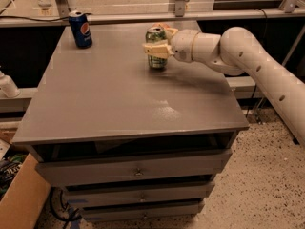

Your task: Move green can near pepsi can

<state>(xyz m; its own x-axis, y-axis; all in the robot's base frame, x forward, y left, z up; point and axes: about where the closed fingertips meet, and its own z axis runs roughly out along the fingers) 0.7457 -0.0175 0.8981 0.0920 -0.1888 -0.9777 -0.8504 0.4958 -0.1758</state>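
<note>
The green can point(156, 57) stands upright on the grey table point(109, 99), at the back and right of centre. My gripper point(155, 39) reaches in from the right and straddles the can. The near finger point(155, 49) lies across the can's front and the far finger point(167, 30) shows behind its top. The fingers are closing around the can, which rests on the table. The pepsi can point(81, 29), dark blue with a round logo, stands upright at the table's back left corner, well apart from the green can.
The table is the top of a drawer cabinet point(138, 171). My white arm point(257, 66) spans the right side. A metal rail point(143, 15) runs behind the table. A cardboard box point(21, 199) stands on the floor at lower left.
</note>
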